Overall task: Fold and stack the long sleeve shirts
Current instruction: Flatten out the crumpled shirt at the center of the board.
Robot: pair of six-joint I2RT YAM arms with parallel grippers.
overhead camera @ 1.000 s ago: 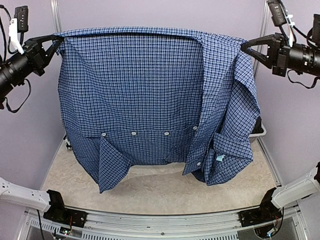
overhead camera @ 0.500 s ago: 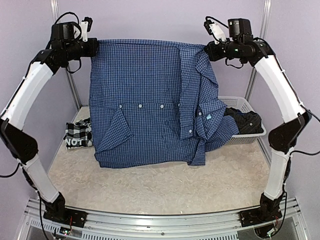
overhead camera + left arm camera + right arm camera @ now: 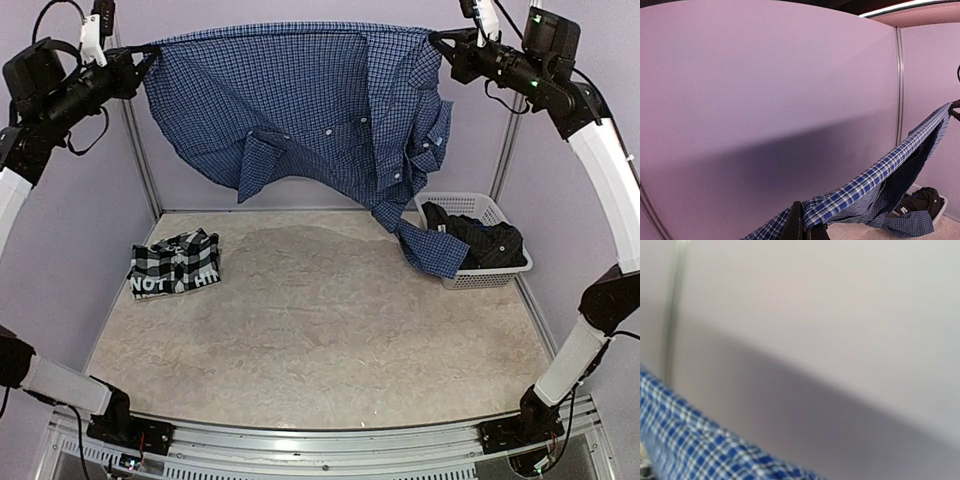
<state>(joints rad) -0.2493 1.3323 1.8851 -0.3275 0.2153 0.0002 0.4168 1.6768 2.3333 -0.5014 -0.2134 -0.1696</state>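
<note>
Blue shirt (image 3: pixel 300 100), light and limp, hung between left gripper (image 3: pixel 137 62) and right gripper (image 3: pixel 441 43), each clamped on a corner.

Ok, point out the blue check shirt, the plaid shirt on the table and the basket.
blue check shirt (image 3: pixel 300 100), top external view, middle of the hanging body.
black-and-white plaid shirt (image 3: pixel 175 265), top external view, centre of the folded bundle.
white basket (image 3: pixel 487 276), top external view, near side wall.

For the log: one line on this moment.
blue shirt: aloft; left end effector: shut on it; right end effector: same; plaid shirt: folded
</note>
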